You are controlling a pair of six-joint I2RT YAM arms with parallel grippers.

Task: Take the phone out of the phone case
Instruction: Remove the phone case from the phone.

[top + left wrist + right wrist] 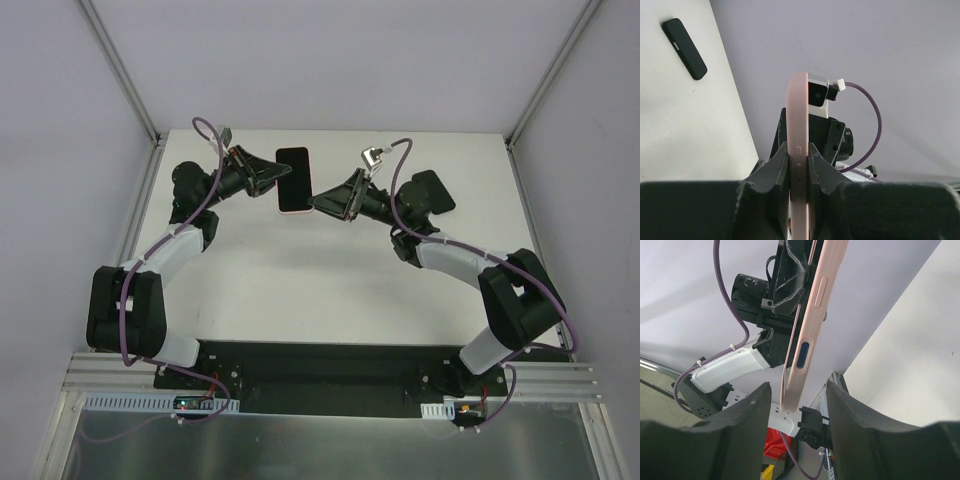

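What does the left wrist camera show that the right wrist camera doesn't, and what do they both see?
Left wrist only: a black object lying on the table.
Right wrist only: the right end effector open around the end of the case, with a gap on each side, plus the left arm's white link.
Both: the pink case seen edge-on, with the left end effector shut on it.
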